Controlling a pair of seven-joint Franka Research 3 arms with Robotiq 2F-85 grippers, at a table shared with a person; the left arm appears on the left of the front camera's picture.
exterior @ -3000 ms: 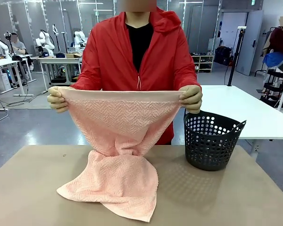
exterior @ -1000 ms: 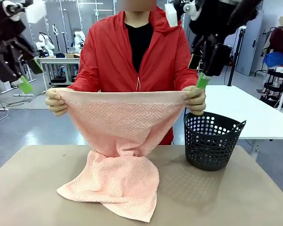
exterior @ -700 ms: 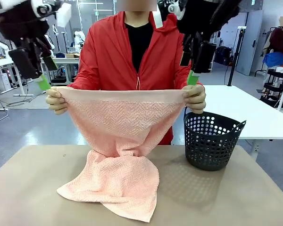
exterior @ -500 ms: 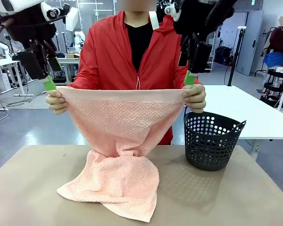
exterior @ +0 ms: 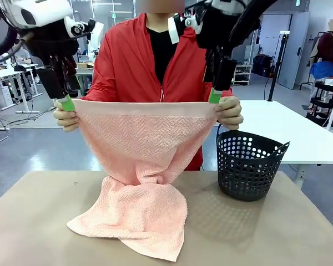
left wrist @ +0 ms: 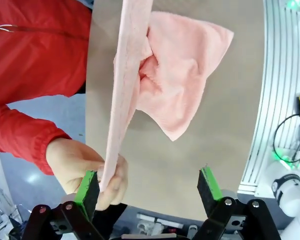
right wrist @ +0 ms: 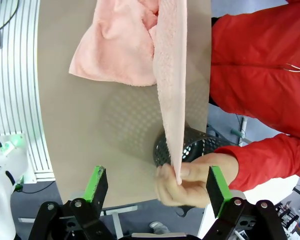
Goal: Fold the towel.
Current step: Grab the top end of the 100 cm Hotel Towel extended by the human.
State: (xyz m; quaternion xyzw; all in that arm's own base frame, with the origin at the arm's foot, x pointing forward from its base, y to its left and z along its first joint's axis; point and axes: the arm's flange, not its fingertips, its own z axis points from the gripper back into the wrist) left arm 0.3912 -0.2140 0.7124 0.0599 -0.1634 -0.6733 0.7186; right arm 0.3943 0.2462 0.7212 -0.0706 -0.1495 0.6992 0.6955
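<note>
Far left, the left gripper (exterior: pixel 71 98) hangs high above the table (exterior: pixel 277 233), jaws spread wide, gripping nothing; its green tip sits right at a top corner of the towel (exterior: pixel 141 144); in the left wrist view the towel's edge runs up between the two pads (left wrist: pixel 87 186), close by one of them, and the hand on the left (exterior: pixel 64 117) pinches that corner there; moving in, the towel is stretched taut between the person's two hands at chest height, smooth band along the top, lower half heaped on the table; on to the right gripper (exterior: pixel 213 91), jaws apart as well, empty, tip down at the other top corner; its wrist view has that corner between the pads, the hand on the right (exterior: pixel 230 113) holding it; far right, a black basket (exterior: pixel 248 166) stands on the table, apart from the towel.
</note>
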